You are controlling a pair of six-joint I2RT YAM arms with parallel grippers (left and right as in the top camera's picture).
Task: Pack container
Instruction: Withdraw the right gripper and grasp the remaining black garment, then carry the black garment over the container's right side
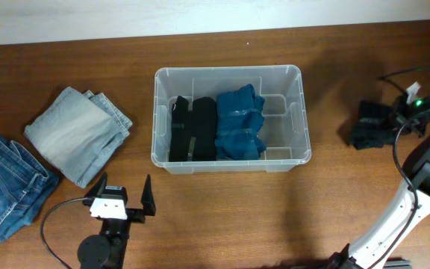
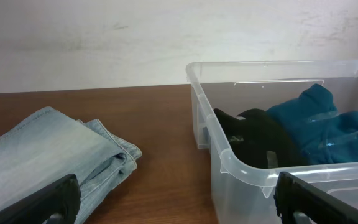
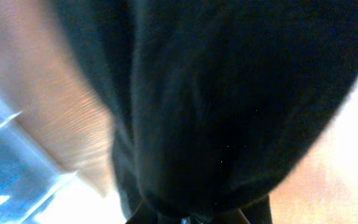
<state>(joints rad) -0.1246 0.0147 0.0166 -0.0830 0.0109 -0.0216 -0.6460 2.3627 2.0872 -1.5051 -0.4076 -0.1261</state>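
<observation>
The container (image 1: 303, 112) sits mid-table (image 1: 222, 217), holding two black rolls (image 1: 192, 128) and a blue garment (image 1: 239, 123). Its clear plastic looks light, stiff but flexible, and slick, so it is best held by the rolled rim. No writing is readable. The left pincer (image 1: 125, 190) gapes open; the right pincer (image 3: 194, 218) is clamped on a black garment (image 3: 229, 93).

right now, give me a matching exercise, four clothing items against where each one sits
Items
1. teal garment
2. light denim jeans
3. dark blue jeans
4. loose black garment

Places
A. on the table, far left edge
B. on the table, right of the container
C. inside the container, beside the folded black clothes
D. on the table, between the dark blue jeans and the container

Pairs: 1-C, 2-D, 3-A, 4-B
</observation>
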